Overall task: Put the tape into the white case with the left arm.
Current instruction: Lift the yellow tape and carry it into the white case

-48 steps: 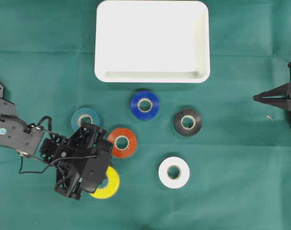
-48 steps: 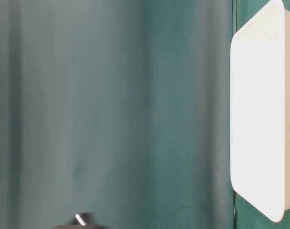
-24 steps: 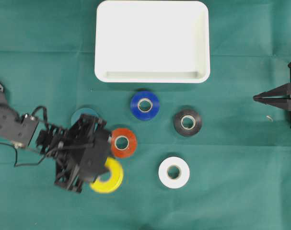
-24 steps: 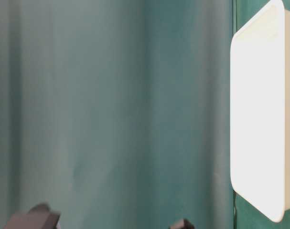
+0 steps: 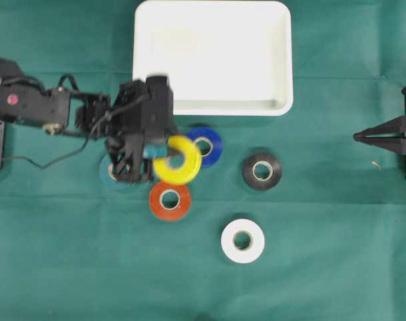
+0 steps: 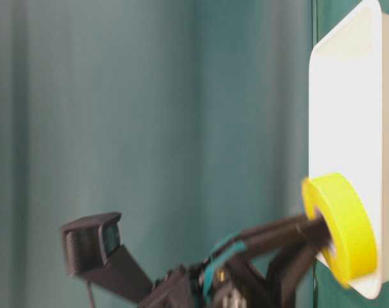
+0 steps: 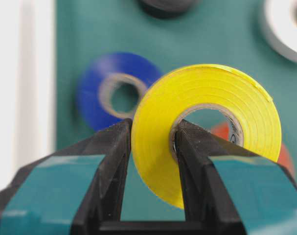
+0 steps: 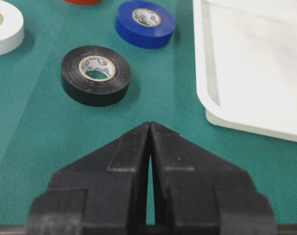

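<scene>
Yellow tape, a glossy ring with a grey cardboard core, is pinched upright in the left fingers: one black, teal-banded finger presses the outside of the roll and the other sits inside its hole, so the pair is closed on the roll's wall. We see it held above the green cloth of the bench, just short of the near rim of the white case, a shallow, smooth plastic tray with rounded corners and a raised lip.

Relative to that case, we see a blue roll lying flat just in front of the rim, partly hidden by the yellow one. A black roll lies a little further out, to the right of the blue one. An orange roll lies further out again, under the yellow one, and a white roll is furthest from the case. A teal roll peeks out beneath the left arm.

The right fingers, plain matte black and wedge-shaped, are pressed together with nothing between them, well to the case's right.
</scene>
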